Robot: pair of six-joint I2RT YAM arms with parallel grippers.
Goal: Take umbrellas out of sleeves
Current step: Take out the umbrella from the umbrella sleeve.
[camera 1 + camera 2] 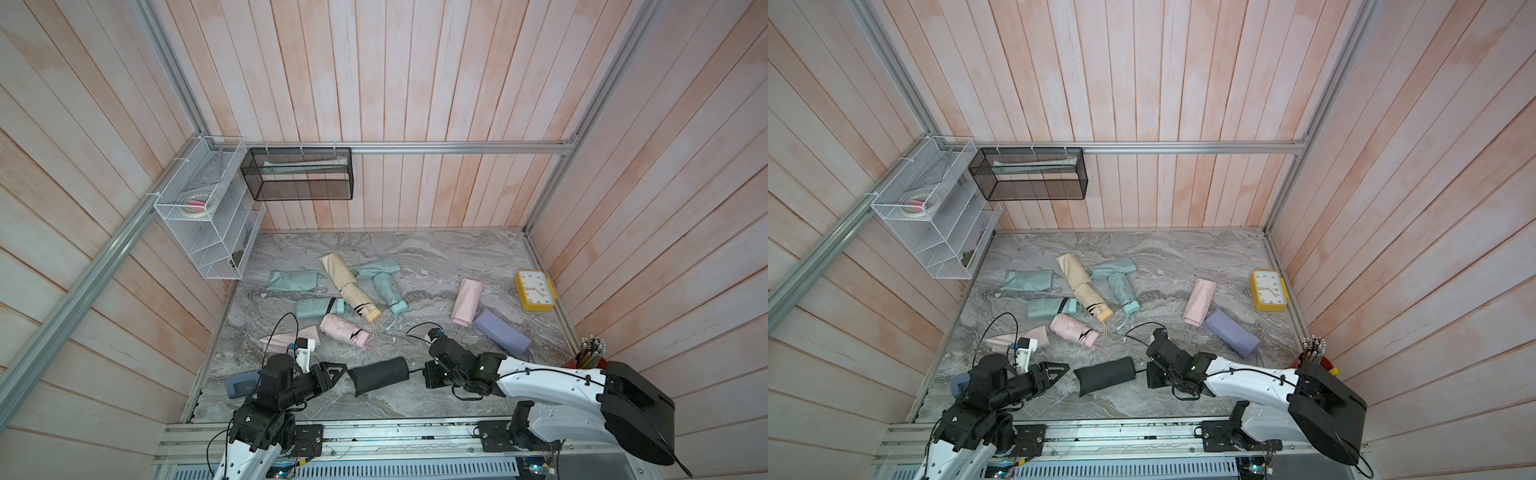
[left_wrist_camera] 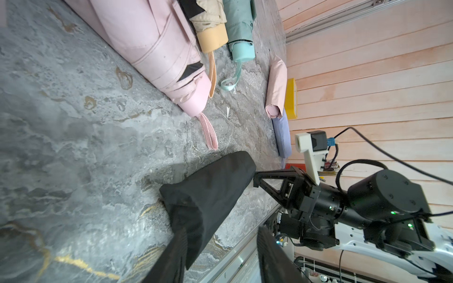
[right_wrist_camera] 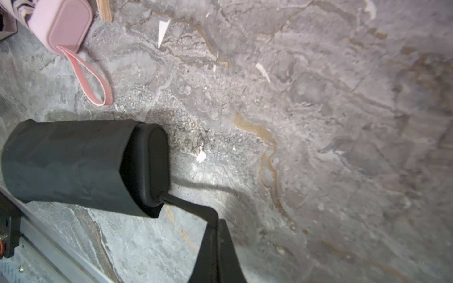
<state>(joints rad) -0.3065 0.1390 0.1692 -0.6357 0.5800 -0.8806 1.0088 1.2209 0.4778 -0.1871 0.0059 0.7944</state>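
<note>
A black umbrella lies in its black sleeve (image 1: pixel 378 375) (image 1: pixel 1105 375) near the table's front middle. Only its stubby handle (image 3: pixel 152 161) pokes out of the sleeve (image 3: pixel 66 161). My right gripper (image 3: pixel 217 225) (image 1: pixel 424 370) is shut on the handle's black wrist cord (image 3: pixel 193 208), which is drawn taut. My left gripper (image 2: pixel 221 230) (image 1: pixel 343 370) is open at the sleeve's (image 2: pixel 208 193) closed end. Both fingers stand clear of the fabric. Farther back lie a bare pink umbrella (image 1: pixel 343 330), a cream-yellow umbrella (image 1: pixel 349 286) and a mint umbrella (image 1: pixel 386 291).
A sleeved pink roll (image 1: pixel 466 301) and a lavender one (image 1: pixel 500 332) lie at the right, near a yellow clock (image 1: pixel 534 291) and a red pen cup (image 1: pixel 586 357). Flat mint (image 1: pixel 291 280) and pink (image 1: pixel 291 336) sleeves lie at the left. A white wire rack (image 1: pixel 208 216) hangs on the left wall.
</note>
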